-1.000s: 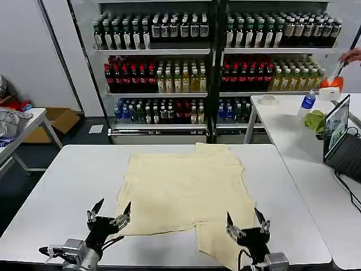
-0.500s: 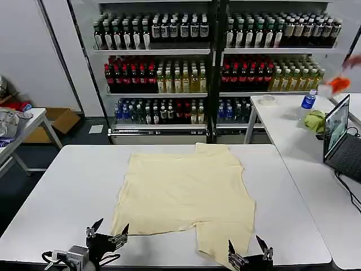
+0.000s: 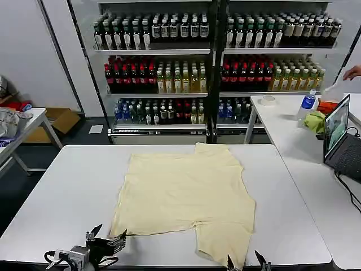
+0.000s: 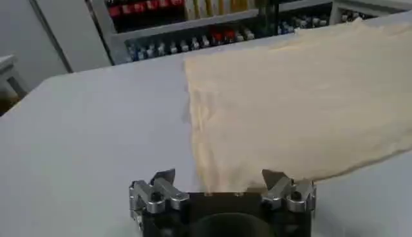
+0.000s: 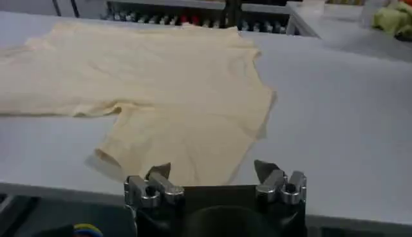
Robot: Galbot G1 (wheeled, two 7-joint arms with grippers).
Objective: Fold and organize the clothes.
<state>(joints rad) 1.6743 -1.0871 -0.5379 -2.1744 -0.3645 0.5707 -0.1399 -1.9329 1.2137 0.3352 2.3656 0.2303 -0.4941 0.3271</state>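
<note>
The pale cream T-shirt [image 3: 186,197] is spread flat mid-table [image 3: 67,186], soft cotton faintly creased, one sleeve draped toward the near edge. Both hands are held wide open and empty at that edge: left hand [image 3: 104,244] just beside the shirt's corner, right hand [image 3: 246,262] beside the sleeve. Bottle-lined shelves [image 3: 214,62] are seen behind.

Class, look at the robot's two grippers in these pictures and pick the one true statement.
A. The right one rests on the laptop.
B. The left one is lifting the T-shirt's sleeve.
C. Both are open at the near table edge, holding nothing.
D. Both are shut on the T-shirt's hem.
C: the left gripper and the right gripper both have their fingers spread apart with nothing between them, while the T-shirt lies flat on the white table.
</note>
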